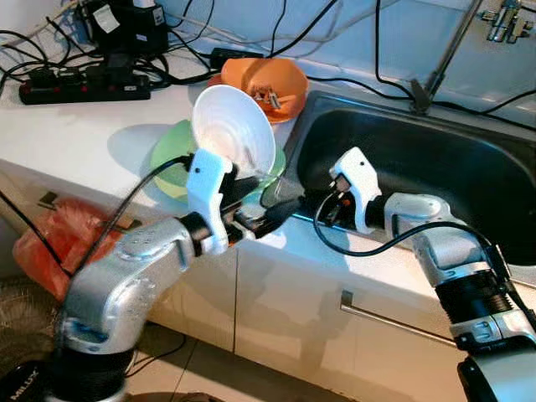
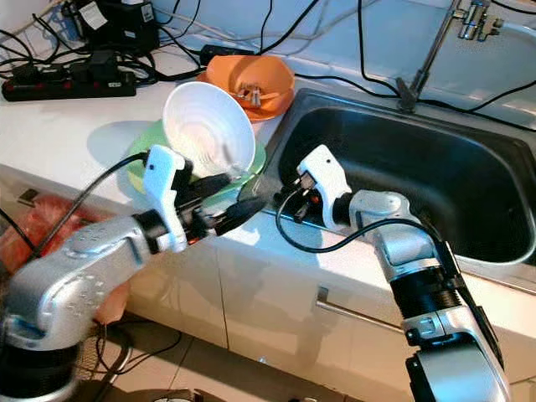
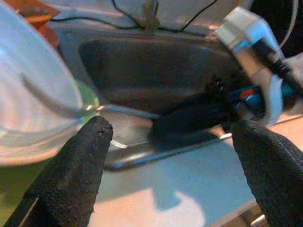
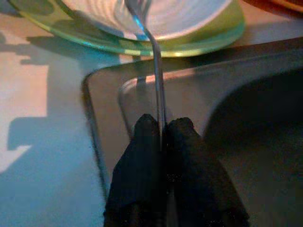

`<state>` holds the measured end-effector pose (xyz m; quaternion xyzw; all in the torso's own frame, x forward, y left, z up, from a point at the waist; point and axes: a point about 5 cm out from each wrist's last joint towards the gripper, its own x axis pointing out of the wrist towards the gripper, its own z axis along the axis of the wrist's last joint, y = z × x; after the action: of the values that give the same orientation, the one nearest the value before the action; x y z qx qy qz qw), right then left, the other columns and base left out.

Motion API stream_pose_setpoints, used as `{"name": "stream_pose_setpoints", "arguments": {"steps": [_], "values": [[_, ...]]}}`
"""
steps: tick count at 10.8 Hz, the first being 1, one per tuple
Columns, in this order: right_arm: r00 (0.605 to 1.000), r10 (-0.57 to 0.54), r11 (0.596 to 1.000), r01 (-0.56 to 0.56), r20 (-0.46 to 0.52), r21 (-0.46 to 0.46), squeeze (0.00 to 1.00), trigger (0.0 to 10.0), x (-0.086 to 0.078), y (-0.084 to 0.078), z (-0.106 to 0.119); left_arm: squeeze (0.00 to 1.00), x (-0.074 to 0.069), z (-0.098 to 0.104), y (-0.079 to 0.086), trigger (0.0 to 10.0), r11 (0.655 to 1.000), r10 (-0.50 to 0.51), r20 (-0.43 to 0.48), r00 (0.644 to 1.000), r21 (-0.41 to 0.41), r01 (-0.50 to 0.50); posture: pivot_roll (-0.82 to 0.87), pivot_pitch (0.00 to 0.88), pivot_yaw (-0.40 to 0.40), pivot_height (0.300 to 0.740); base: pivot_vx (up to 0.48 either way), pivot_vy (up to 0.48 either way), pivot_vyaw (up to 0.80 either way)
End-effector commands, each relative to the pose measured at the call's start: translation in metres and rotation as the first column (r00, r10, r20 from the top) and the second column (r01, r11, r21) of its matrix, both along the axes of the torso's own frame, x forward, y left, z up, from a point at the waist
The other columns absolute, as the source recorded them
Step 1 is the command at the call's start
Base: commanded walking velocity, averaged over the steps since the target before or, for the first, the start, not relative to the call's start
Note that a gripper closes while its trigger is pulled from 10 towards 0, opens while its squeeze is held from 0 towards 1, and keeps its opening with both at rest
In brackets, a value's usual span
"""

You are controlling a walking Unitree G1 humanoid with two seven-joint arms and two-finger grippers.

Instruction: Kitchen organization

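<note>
The job looks just begun: the right claw is clamped on a fork in the white bowl on the green plate by the sink, and the left claw is wide apart, holding nothing.

The white counter carries a green plate, an orange bowl, and seemingly a power strip.

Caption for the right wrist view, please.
Right gripper shut on a thin metal utensil handle reaching into the white bowl on the green plate.
</note>
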<state>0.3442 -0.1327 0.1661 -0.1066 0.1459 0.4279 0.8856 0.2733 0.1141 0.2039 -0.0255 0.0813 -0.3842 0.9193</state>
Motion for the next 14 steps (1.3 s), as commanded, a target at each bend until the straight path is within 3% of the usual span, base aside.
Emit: {"name": "stream_pose_setpoints", "arguments": {"steps": [1,3,7,9,12,13,14], "values": [[0.999,-0.028,0.999,0.027,-0.031,-0.027,0.00,0.0,0.001,-0.005,-0.006,0.00,-0.004,0.002,0.000,10.0,1.000,-0.021,-0.004,1.000,-0.005,0.021,0.16,0.065,-0.071,0.740,0.000,0.000,0.00],[0.999,-0.032,0.999,0.031,-0.036,-0.030,0.00,0.0,0.001,-0.006,-0.008,0.00,-0.006,-0.002,0.009,10.0,1.000,-0.004,-0.014,1.000,0.030,0.004,0.16,0.064,-0.070,0.740,0.000,0.000,0.00],[0.998,-0.060,0.998,0.060,-0.030,-0.021,0.00,0.0,0.004,-0.008,-0.008,0.00,-0.005,-0.002,0.008,10.0,0.999,-0.008,-0.011,1.000,0.037,0.008,0.16,0.056,-0.068,0.740,0.000,0.000,0.00],[0.988,-0.149,0.988,0.148,0.030,0.039,0.00,0.0,0.013,-0.013,0.001,0.00,-0.003,0.000,0.006,10.0,0.999,-0.013,-0.003,1.000,0.050,0.013,0.16,0.054,-0.069,0.740,0.000,0.000,0.00],[0.941,-0.320,0.947,0.313,0.114,0.076,0.00,0.0,0.026,-0.030,0.012,0.00,0.005,0.003,0.004,10.0,0.997,-0.027,0.013,1.000,0.075,0.026,0.15,0.052,-0.064,0.740,0.000,0.000,0.00],[0.902,-0.412,0.911,0.406,0.130,0.075,0.00,0.0,0.032,-0.046,0.014,0.00,0.006,0.003,0.001,10.0,0.996,-0.035,0.021,0.999,0.081,0.033,0.15,0.052,-0.061,0.740,0.000,0.000,0.00],[0.887,-0.441,0.897,0.438,0.137,0.052,0.00,0.0,0.033,-0.054,0.012,0.00,0.006,0.003,-0.001,10.0,0.996,-0.042,0.022,0.999,0.080,0.040,0.15,0.052,-0.061,0.740,0.000,0.000,0.00]]}}
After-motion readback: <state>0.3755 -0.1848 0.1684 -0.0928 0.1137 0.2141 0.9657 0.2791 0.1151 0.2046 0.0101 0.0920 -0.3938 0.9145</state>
